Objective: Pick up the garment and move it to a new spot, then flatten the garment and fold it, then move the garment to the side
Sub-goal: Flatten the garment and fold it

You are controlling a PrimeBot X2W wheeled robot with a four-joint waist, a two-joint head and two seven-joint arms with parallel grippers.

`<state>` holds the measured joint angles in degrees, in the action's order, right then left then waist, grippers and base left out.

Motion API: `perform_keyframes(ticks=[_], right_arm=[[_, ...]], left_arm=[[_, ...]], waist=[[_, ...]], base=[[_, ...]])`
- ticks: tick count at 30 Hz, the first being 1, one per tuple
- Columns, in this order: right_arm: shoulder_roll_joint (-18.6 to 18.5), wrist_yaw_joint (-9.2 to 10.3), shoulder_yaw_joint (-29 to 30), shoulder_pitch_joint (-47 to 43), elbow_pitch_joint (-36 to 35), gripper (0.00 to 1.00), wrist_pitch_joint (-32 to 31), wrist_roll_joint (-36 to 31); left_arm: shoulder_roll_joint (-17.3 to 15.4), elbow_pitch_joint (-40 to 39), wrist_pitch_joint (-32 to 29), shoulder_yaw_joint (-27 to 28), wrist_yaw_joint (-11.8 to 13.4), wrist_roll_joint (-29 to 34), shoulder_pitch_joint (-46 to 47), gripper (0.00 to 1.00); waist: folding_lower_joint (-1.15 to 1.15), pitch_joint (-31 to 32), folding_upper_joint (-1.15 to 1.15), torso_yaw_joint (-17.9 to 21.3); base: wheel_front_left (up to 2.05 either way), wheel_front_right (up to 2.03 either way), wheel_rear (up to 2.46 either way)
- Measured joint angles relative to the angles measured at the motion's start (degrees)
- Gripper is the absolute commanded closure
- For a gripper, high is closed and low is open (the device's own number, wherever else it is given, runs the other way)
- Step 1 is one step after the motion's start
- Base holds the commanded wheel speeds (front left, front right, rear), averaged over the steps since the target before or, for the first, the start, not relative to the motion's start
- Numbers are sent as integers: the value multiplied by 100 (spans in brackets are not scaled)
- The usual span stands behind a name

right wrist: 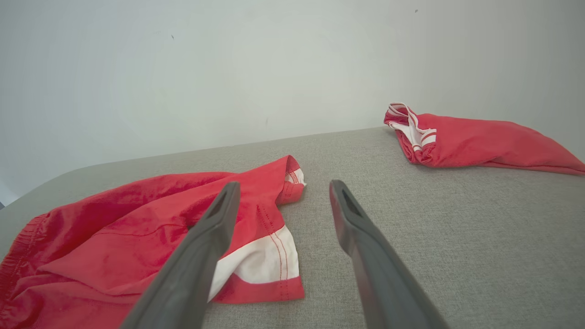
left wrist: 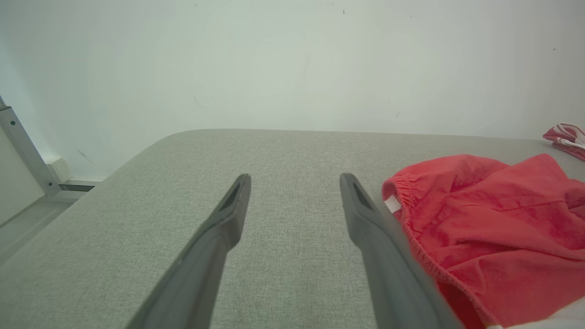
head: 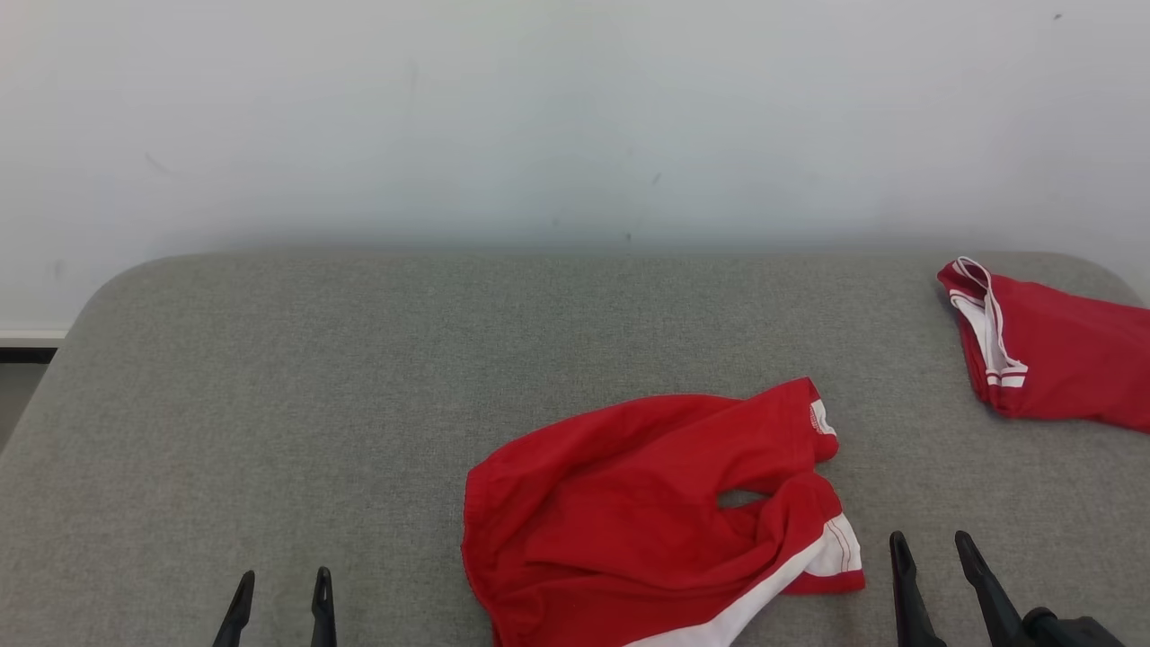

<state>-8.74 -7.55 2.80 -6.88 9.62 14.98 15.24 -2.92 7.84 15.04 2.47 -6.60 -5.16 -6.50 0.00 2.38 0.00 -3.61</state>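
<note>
The garment lies crumpled at the table's near edge, right of its middle, seemingly light and limp, so pinch its elastic waistband or white-trimmed hem, while left jaws and right jaws hover spread wide, empty, over that edge.

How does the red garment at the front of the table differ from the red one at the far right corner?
The front garment lies spread out and crumpled; the corner garment is bunched narrower and is cut by the head view's edge. The front garment has a broad white band at its hem; the corner garment shows thin white stripes. Both are red with white and lie on the grey table.
</note>
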Motion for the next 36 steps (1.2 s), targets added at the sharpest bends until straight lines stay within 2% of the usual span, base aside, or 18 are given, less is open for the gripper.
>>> perform_keyframes(ticks=[10,15,24,31,36], right_arm=[[145,0,94,-158,-156,0,1,-144],[37,0,35,-102,1,0,1,-182],[-350,0,-222,432,745,0,-180,-203],[-561,0,-542,860,1391,0,-380,-178],[-721,0,-848,1200,1827,0,-408,-71]], left_arm=[[0,44,1,11,7,14,-33,0],[-3,132,1,-142,0,-41,-36,0],[-98,606,1,-1405,-81,-48,-26,0],[-220,1007,-1,-2339,-83,-381,111,0],[-267,1295,-52,-2672,-91,-610,328,0]], waist=[[0,2,0,-8],[0,-19,0,-13],[0,-135,0,-63],[0,-295,0,-104],[0,-425,1,-104]], base=[[0,0,0],[0,0,0],[0,0,0],[0,0,0],[0,0,0]])
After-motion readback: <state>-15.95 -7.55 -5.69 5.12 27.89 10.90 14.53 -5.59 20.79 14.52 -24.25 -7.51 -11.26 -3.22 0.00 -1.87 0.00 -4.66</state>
